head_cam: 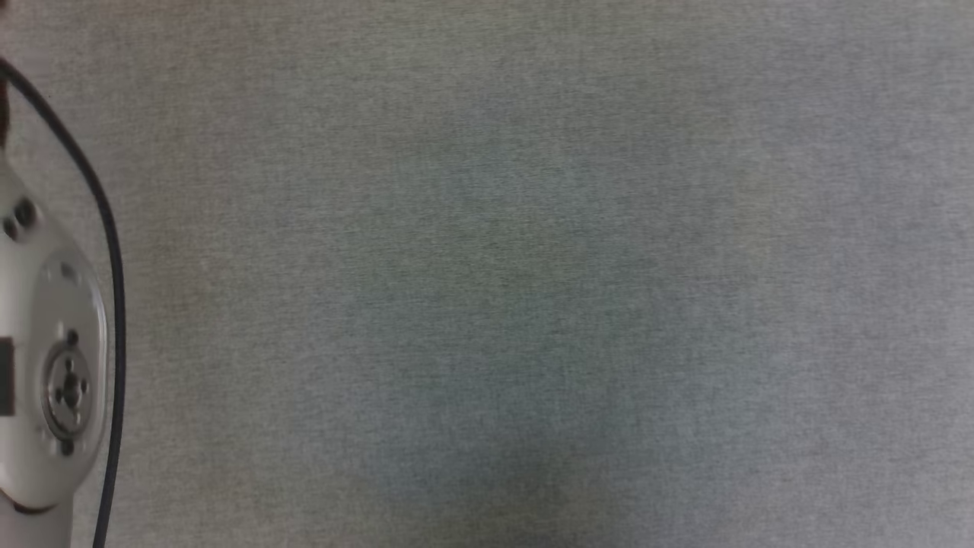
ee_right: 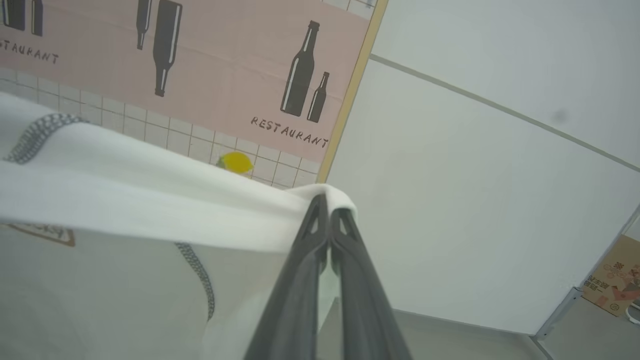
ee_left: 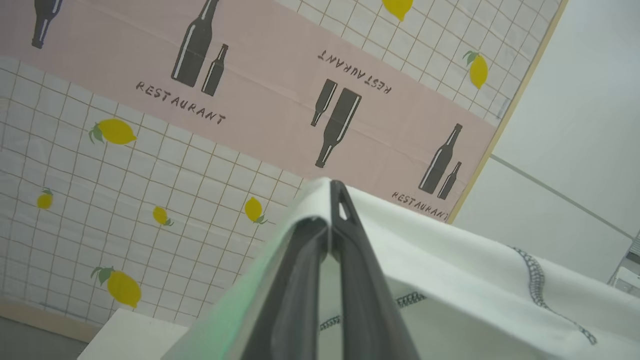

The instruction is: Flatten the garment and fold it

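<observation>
White shirt (ee_left: 450,250) hangs in the air, top edge pinched by left claw (ee_left: 332,197) and right claw (ee_right: 325,206), both clamped tight, cloth spread between them. Looks early: not laid flat, no fold yet.

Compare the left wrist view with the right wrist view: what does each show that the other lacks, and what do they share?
Left wrist: the left gripper shut on the shirt, and a white block. Right wrist: the right gripper shut on the shirt's edge, a cardboard box, a brown label. Both: the stitched white shirt, the pink bottle poster.
</observation>
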